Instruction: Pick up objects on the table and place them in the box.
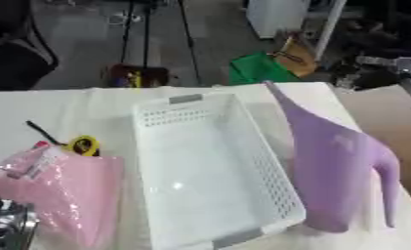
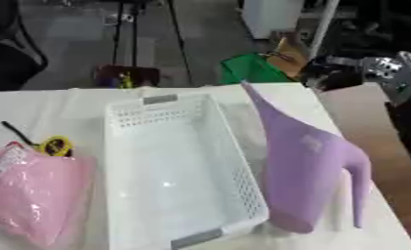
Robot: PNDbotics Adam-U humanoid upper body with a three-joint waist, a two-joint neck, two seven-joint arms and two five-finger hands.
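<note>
Nothing has yet gone into the white perforated plastic basket (image 1: 210,171), as far as we can see: its floor shows bare and glossy from end to end. It sits in the middle of the white-covered table (image 1: 63,105), long side running away from us.

We count three things waiting outside it. To our left lies a pink crinkly plastic bag (image 1: 59,190), close beside the basket's left wall. Just behind the bag sits a small yellow ring-shaped object with a thin black stem (image 1: 82,144); what it is we cannot say. To our right, a lilac plastic watering can with a long tapering spout (image 1: 332,166) stands against the basket's right wall, spout pointing toward the far edge of the table.

Our right arm shows as black and silver metal at the upper right; its hand is there, at least one finger pointing left, but how the rest of its fingers sit, we cannot tell. A silver joint shows at the lower left corner, but no left hand.

We judge the task to be at its start, with every item left to move.
</note>
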